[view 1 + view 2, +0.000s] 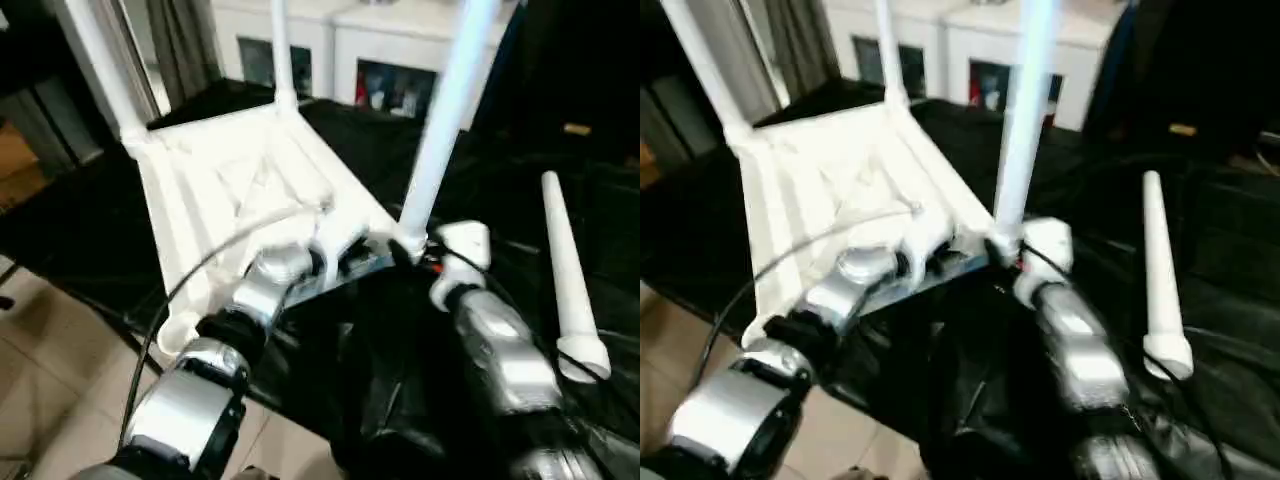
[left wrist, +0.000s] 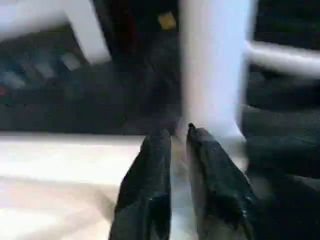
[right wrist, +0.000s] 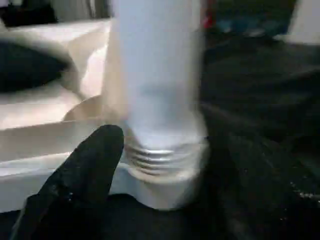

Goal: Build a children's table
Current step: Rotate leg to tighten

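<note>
My left gripper [image 2: 175,137]: fingers nearly pressed together with a thin slit between them, pinching nothing; the tips sit at the near edge of the tabletop, just beside the base of the near-right leg.
My right gripper [image 3: 117,137]: one black finger [image 3: 80,180] shows beside the leg's base; whether it is spread I cannot tell.
Right wrist view adds: the near-right leg [image 1: 440,130] has a ribbed, threaded end seated in a round corner socket [image 3: 165,187].
Head views add: the tabletop [image 1: 230,190] lies upside down, ribs up, on the black-covered worktop [image 1: 400,340] at its left side; three legs stand upright in corner sockets.
Near-left socket [image 1: 178,335]: holds no leg.
Fourth leg [image 1: 570,275]: lies loose on the worktop's right side, flared end toward me, well apart from the tabletop.
Behind: white cabinet [image 1: 370,50].
</note>
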Controlling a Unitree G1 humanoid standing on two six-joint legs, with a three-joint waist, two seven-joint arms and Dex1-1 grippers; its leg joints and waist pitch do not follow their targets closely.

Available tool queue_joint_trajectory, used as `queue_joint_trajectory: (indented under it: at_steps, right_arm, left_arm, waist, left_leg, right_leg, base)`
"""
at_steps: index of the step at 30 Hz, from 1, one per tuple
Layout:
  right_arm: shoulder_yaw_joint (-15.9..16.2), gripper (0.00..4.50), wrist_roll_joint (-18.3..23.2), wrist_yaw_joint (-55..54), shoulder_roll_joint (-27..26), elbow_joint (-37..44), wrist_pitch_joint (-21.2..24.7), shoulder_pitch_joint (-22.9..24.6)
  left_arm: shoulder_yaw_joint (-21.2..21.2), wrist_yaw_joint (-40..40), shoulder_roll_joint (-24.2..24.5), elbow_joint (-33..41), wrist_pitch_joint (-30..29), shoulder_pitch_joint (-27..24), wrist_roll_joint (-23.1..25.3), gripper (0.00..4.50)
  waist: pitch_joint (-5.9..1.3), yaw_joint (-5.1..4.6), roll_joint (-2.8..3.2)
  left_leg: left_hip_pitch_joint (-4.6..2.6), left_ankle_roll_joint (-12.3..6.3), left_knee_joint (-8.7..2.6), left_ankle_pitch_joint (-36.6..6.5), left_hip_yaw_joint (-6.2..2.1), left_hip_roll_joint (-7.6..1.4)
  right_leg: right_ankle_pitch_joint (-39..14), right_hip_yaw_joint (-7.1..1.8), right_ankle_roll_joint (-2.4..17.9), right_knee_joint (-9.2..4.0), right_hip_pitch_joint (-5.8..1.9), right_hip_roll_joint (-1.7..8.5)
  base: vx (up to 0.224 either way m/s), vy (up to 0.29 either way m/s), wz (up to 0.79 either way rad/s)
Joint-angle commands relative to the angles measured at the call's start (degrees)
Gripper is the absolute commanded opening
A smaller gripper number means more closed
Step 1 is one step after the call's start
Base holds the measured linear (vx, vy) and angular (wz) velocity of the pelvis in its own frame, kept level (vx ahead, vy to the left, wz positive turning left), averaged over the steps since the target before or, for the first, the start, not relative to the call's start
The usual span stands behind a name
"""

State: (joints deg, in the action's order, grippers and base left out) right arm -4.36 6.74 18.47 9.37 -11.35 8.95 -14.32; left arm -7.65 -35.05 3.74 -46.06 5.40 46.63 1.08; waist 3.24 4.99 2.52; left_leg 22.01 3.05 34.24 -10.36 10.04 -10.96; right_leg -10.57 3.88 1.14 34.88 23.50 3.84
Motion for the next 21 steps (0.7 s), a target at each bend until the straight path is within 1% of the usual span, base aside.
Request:
queue_joint_trajectory:
  at_steps: [1,2,3,4,5,6,7,8,9,10,11,12,13,14,15,16,17,19,20,21]
  right_arm:
    - [-0.7,3.76,0.9,1.1,1.0,4.4,2.3,1.8]
    - [0.1,3.76,1.1,2.0,1.8,6.1,3.5,3.0]
    - [0.2,3.76,1.1,2.2,1.9,6.4,3.7,3.2]
    - [1.4,3.76,1.3,3.6,2.8,8.2,5.1,4.5]
    - [3.3,3.76,1.1,5.3,3.8,10.0,7.3,5.7]
    - [4.6,3.76,0.5,6.1,4.4,10.4,8.6,6.1]
    - [6.2,3.76,-0.5,6.7,5.0,11.0,9.9,6.5]
    - [6.5,3.76,-0.6,6.8,5.1,11.1,10.2,6.6]
    - [7.4,3.76,-1.2,7.1,5.3,11.3,10.9,6.7]
    - [8.6,3.76,-1.1,7.1,4.8,11.4,12.6,6.5]
    - [8.8,3.76,-1.1,6.9,4.4,11.0,12.8,6.1]
    - [9.0,3.76,-1.1,6.8,4.1,10.7,13.0,5.7]
    - [10.2,3.76,-1.6,6.7,3.2,9.2,13.9,4.3]
    - [10.6,3.76,-2.0,6.7,2.8,8.5,13.8,3.7]
    - [10.6,3.76,-2.0,6.6,2.8,8.3,13.8,3.6]
    - [10.9,3.76,-2.1,6.5,2.4,7.6,14.0,2.9]
    - [11.1,3.76,-2.3,6.2,1.9,6.2,14.0,1.6]
    - [11.3,3.76,-2.4,5.7,1.3,4.4,14.3,0.0]
    - [11.4,3.47,-2.4,5.6,1.1,3.9,14.3,-0.4]
    - [11.6,3.47,-2.6,5.5,1.0,3.5,14.6,-0.9]
  left_arm:
    - [0.3,0.8,2.4,4.1,-2.4,-3.0,0.9,1.08]
    - [0.4,1.1,4.1,7.9,-4.7,-5.2,2.0,1.16]
    - [0.5,1.2,4.4,8.7,-5.1,-5.7,2.2,1.27]
    - [1.5,2.3,6.3,13.9,-8.4,-8.7,3.3,1.41]
    - [3.2,3.7,8.4,20.6,-12.5,-12.6,4.2,1.41]
    - [4.3,4.4,9.6,24.5,-14.9,-15.0,5.0,1.41]
    - [5.6,5.5,10.8,29.2,-17.5,-17.8,5.7,1.6]
    - [6.0,5.7,11.0,30.3,-18.0,-18.5,5.8,1.6]
    - [7.1,6.6,11.5,33.4,-19.8,-20.4,6.3,1.7]
    - [9.9,9.2,12.2,40.7,-24.8,-24.9,6.8,1.8]
    - [10.6,10.1,12.4,42.3,-25.9,-26.0,7.5,1.9]
    - [11.2,10.7,12.6,43.5,-26.8,-26.8,8.1,1.96]
    - [13.2,14.5,13.2,48.1,-29.7,-30.0,12.0,2.04]
    - [13.9,15.8,13.0,49.6,-30.8,-30.9,13.3,2.14]
    - [14.1,16.0,13.0,49.9,-31.0,-31.0,13.5,2.14]
    - [14.7,17.3,12.8,51.6,-32.7,-32.0,14.4,2.14]
    - [15.0,17.9,13.3,52.8,-34.1,-33.0,15.5,2.14]
    - [15.2,18.6,13.8,54.6,-36.9,-34.6,16.2,2.14]
    - [15.4,18.7,13.8,55.1,-37.8,-35.0,16.1,2.22]
    - [14.9,18.1,14.5,55.3,-39.4,-35.6,15.8,2.22]
  waist:
    - [-4.26,0.13,-1.26]
    - [-3.95,-0.14,-1.15]
    - [-3.9,-0.09,-1.14]
    - [-3.68,-0.29,-0.95]
    - [-3.77,-0.26,-0.66]
    - [-3.61,-0.68,-0.68]
    - [-3.85,-1.05,-0.93]
    - [-4.04,-1.09,-0.72]
    - [-3.85,-1.14,-0.61]
    - [-3.4,-1.3,-1.21]
    - [-3.16,-1.26,-1.01]
    - [-3.22,-1.32,-0.92]
    - [-2.98,-1.35,-1.18]
    - [-2.68,-1.47,-1.21]
    - [-2.86,-1.41,-0.99]
    - [-2.78,-1.32,-1.01]
    - [-2.65,-1.23,-1.03]
    - [-2.57,-1.32,-1.16]
    - [-2.58,-1.17,-1.18]
    - [-2.45,-1.1,-1.07]
  left_leg:
    - [-0.32,-7.54,-3.4,-5.1,-0.57,-1.86]
    - [-0.39,-6.53,-3.63,-7.2,-0.51,-1.85]
    - [-0.42,-6.09,-3.68,-7.8,-0.56,-1.88]
    - [-0.65,-4.77,-3.87,-10.0,-0.5,-1.85]
    - [-0.65,-4.06,-4.04,-10.3,-0.79,-2.22]
    - [-0.35,-3.75,-4.27,-10.2,-0.84,-2.28]
    - [-0.57,-3.41,-4.08,-10.3,-0.83,-2.19]
    - [-0.67,-2.89,-4.05,-9.8,-0.93,-2.44]
    - [-0.9,-2.73,-4.07,-10.1,-0.83,-2.52]
    - [-0.63,-2.7,-4.24,-10.9,-0.77,-2.41]
    - [-0.56,-2.83,-4.4,-11.4,-0.8,-2.4]
    - [-0.71,-2.64,-4.34,-11.8,-0.79,-2.43]
    - [-0.81,-2.49,-4.45,-12.8,-0.82,-2.42]
    - [-0.59,-2.3,-4.68,-13.5,-0.88,-2.21]
    - [-0.77,-1.85,-4.61,-13.7,-1.02,-2.32]
    - [-1.17,-1.25,-4.62,-14.5,-0.89,-2.38]
    - [-1.18,-0.88,-4.74,-14.9,-0.98,-2.37]
    - [-0.84,-0.49,-4.93,-14.9,-1.15,-2.29]
    - [-1.01,-0.44,-4.83,-14.5,-1.07,-2.28]
    - [-1.05,-0.46,-4.83,-14.6,-1.03,-2.2]
  right_leg:
    - [-3.3,-2.47,12.0,-3.59,-3.87,4.33]
    - [-8.3,-2.41,11.1,-4.1,-3.76,4.28]
    - [-10.6,-2.46,10.4,-4.45,-3.73,4.38]
    - [-15.6,-2.47,9.3,-4.91,-3.41,4.22]
    - [-15.8,-2.55,9.2,-4.66,-3.66,4.42]
    - [-15.7,-2.53,8.6,-4.76,-3.38,4.09]
    - [-15.0,-2.59,8.8,-4.8,-3.26,4.03]
    - [-13.5,-2.66,9.4,-4.3,-3.35,4.12]
    - [-13.0,-2.73,10.0,-4.41,-2.86,3.96]
    - [-13.8,-2.69,10.2,-4.57,-2.87,3.94]
    - [-15.0,-2.7,10.1,-4.8,-2.71,3.94]
    - [-15.6,-2.72,10.0,-4.76,-2.64,3.89]
    - [-17.0,-2.75,9.5,-4.89,-2.4,3.79]
    - [-19.2,-2.7,8.4,-5.27,-2.4,3.73]
    - [-19.3,-2.73,8.3,-5.06,-2.38,3.8]
    - [-19.0,-2.88,8.1,-5.25,-1.95,3.6]
    - [-18.4,-2.98,8.3,-5.2,-1.92,3.66]
    - [-17.2,-2.98,8.5,-4.91,-2.17,3.68]
    - [-16.1,-3.09,8.5,-4.89,-2.05,3.69]
    - [-15.9,-3.14,8.5,-4.98,-1.9,3.65]
  base:
    - [0.0,0.0,0.0]
    - [0.0,0.0,0.0]
    - [0.0,0.0,0.0]
    - [0.0,0.0,0.0]
    - [0.0,0.0,0.0]
    - [0.0,0.0,0.0]
    - [0.0,0.0,0.0]
    - [0.0,0.0,0.0]
    - [0.0,0.0,0.0]
    - [0.0,0.0,0.0]
    - [0.0,0.0,0.0]
    - [0.0,0.0,0.0]
    - [0.0,0.0,0.0]
    - [0.0,0.0,0.0]
    - [0.0,0.0,0.0]
    - [0.0,0.0,0.0]
    - [0.0,0.0,0.0]
    - [0.0,0.0,0.0]
    - [0.0,0.0,0.0]
    - [0.0,0.0,0.0]
